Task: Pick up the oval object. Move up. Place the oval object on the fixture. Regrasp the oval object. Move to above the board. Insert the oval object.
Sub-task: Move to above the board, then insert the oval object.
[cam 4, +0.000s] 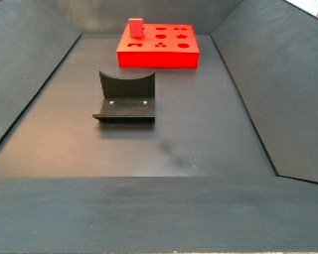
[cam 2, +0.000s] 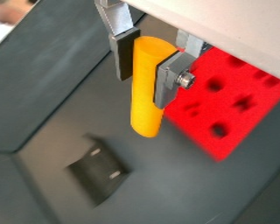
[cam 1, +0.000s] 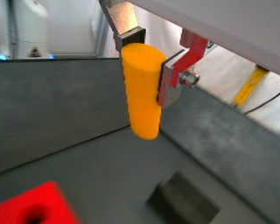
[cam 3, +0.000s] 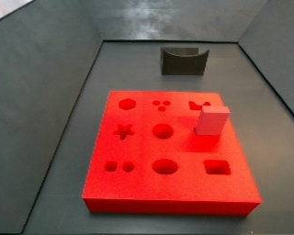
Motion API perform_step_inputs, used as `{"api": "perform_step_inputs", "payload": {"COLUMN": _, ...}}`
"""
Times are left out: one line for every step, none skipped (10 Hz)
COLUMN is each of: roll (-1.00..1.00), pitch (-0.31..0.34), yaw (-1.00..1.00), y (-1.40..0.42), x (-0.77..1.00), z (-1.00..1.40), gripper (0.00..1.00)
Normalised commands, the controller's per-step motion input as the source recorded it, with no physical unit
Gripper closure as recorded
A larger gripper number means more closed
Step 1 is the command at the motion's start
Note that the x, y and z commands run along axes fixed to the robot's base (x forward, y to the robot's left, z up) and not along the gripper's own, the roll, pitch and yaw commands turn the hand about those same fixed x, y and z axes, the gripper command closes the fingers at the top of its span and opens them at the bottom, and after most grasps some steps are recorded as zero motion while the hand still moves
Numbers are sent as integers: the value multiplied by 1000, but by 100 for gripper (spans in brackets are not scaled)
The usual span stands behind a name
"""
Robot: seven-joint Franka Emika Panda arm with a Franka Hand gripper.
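While we are hovering: the gripper (cam 2: 150, 63) is high above the floor.
Fingers (cam 1: 175, 74): closed, pinching the oval object (cam 1: 142, 92) near its top.
Risk: peg swinging, missing the fixture (cam 2: 99, 171) notch.

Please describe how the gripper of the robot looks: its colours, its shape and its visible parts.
The gripper appears only in both wrist views, above the floor. It has two flat silver plate fingers, one with a round screw head. In a wrist view, one finger looks reddish. A pale housing sits above them. No cables or markings on it are visible.
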Motion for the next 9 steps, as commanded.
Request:
{"api": "perform_step_inputs", "payload": {"roll": -1000, "pitch": 27, "yaw": -174, "y": -696, "x": -320, "z": 58, "gripper": 100}}
{"api": "perform_step_inputs", "payload": {"roll": -1000, "pitch": 33, "yaw": -166, "y": -401, "x": -205, "z": 28, "gripper": 100}}
{"api": "perform_step_inputs", "payload": {"roll": -1000, "pitch": 34, "yaw": -147, "y": -171, "x": -113, "z": 24, "gripper": 100}}
{"api": "perform_step_inputs", "payload": {"roll": -797, "pitch": 20, "yaw": -106, "y": -91, "x": -88, "z": 7, "gripper": 100}}
{"api": "perform_step_inputs", "payload": {"roll": -637, "pitch": 7, "yaw": -81, "y": -57, "x": -78, "z": 2, "gripper": 100}}
{"api": "perform_step_inputs", "payload": {"roll": -316, "pitch": -11, "yaw": -21, "y": -15, "x": -53, "z": 3, "gripper": 100}}
{"api": "perform_step_inputs", "payload": {"roll": -220, "pitch": -21, "yaw": -12, "y": -3, "x": -37, "z": 0, "gripper": 100}}
{"api": "perform_step_inputs", "payload": {"roll": -7, "pitch": 0, "yaw": 0, "y": 0, "x": 0, "z": 0, "gripper": 100}}
{"api": "perform_step_inputs", "payload": {"roll": 0, "pitch": 0, "yaw": 0, "y": -29, "x": 0, "z": 0, "gripper": 100}}
